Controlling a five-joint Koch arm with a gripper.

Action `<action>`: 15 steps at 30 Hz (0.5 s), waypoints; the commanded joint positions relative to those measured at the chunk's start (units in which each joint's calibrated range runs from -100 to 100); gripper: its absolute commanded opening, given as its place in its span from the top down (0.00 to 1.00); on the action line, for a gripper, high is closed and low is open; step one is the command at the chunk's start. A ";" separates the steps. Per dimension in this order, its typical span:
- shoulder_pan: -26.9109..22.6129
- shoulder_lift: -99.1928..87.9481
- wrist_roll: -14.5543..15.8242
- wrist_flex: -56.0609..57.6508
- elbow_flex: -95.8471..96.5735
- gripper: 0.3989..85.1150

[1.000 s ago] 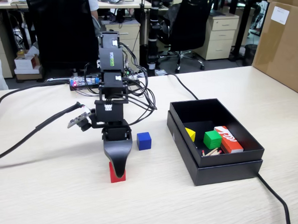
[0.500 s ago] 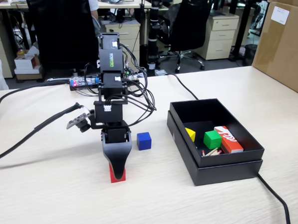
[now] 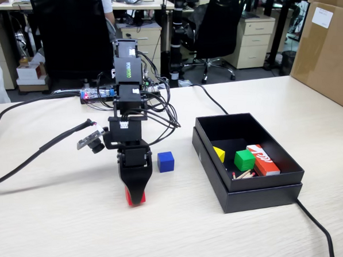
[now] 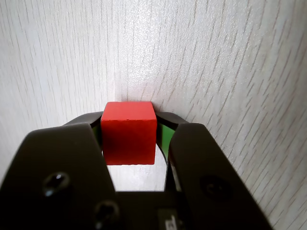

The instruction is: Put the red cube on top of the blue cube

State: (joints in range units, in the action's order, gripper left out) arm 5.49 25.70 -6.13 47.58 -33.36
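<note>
Change: since a second ago the gripper [image 3: 134,199] has sunk lower, hiding more of the red cube [image 3: 135,198].
Jaws: clamped on the red cube's [image 4: 128,132] two opposite side faces, as the wrist view shows.
Red cube: at the bench [image 3: 68,227] surface, lift not discernible.
Blue cube [image 3: 166,161]: on the bench, near, up and right in the fixed view.
Handling: likely light, rigid; flat matte faces should grip well, best held centred.
Textures: pale wood-grain bench; black open box [image 3: 260,193] with other blocks.
</note>
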 commanded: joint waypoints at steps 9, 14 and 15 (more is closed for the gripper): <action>-0.88 -27.13 2.20 0.58 13.87 1.00; -1.71 -39.29 3.91 0.58 20.67 1.00; -1.86 -41.59 4.35 0.58 21.58 1.00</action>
State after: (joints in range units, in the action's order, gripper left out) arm 3.88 -9.13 -2.32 47.66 -9.27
